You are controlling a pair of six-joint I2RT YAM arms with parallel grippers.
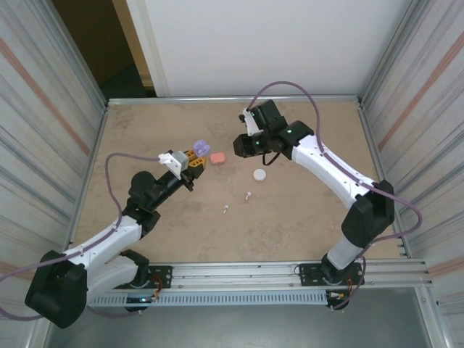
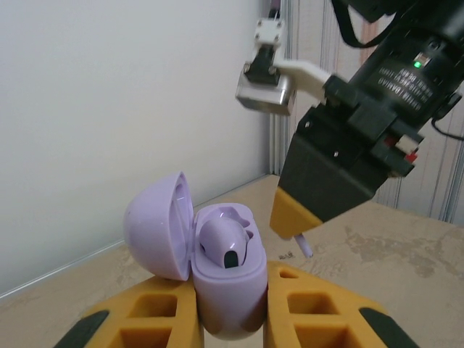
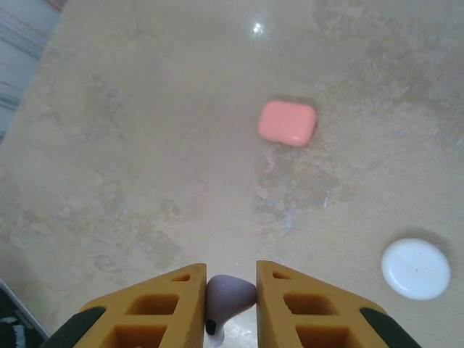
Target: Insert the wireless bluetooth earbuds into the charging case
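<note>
My left gripper (image 2: 230,308) is shut on an open purple charging case (image 2: 228,290), held upright with its lid (image 2: 154,226) swung left. One purple earbud (image 2: 226,245) sits in the case's left socket. My right gripper (image 3: 228,279) is shut on the second purple earbud (image 3: 230,293), stem down. In the left wrist view that gripper's yellow fingers (image 2: 293,212) hang just right of and above the case, with the earbud stem (image 2: 305,245) poking out below. From above, the purple case (image 1: 201,147) and the right gripper (image 1: 241,146) stay a short gap apart.
A shut coral case (image 1: 218,158) lies between the two grippers, with a shut white case (image 1: 259,174) to its right. Two white earbuds (image 1: 249,194) (image 1: 225,210) lie loose nearer the front. The right wrist view looks down on the coral case (image 3: 287,122) and the white case (image 3: 415,268).
</note>
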